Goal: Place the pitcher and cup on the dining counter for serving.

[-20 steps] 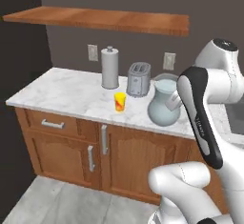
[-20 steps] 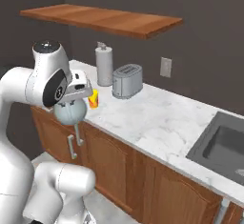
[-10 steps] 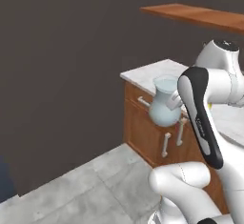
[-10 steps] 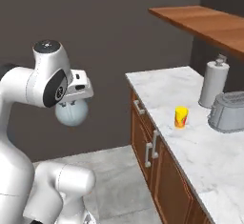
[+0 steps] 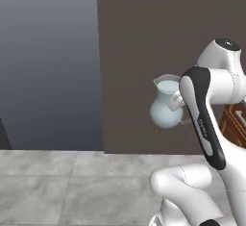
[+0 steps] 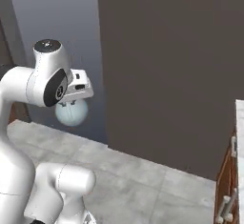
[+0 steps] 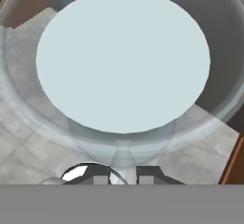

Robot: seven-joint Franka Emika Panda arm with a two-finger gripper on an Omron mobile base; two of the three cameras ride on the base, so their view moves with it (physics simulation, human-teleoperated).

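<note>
While the pitcher [image 5: 166,106] hangs in mid-air, held up off any counter, the task looks only partly begun: the jug is lifted and in carriage, but it is not set down anywhere, and no dining counter or cup appears at this moment. Both placements are judged still to come.

The gripper [image 7: 123,174] has its two dark fingertips close together, clamped on the pitcher's handle at the bottom of the hand view.

The left base view shows the pale blue-grey pitcher upright against a dark wall [image 5: 144,52], with its flared rim and bulbous body clear, tucked just beside the white arm. A sliver of brown wood cabinet [image 5: 236,124] sits at that view's right edge.

The right base view shows just the round bottom of the jug beneath the hand, plus the cabinet with its handles at the lower right corner and a grey tiled floor [image 6: 143,180].

The hand view looks straight down into the pitcher, its pale disc-like liquid surface seen inside the glass.
</note>
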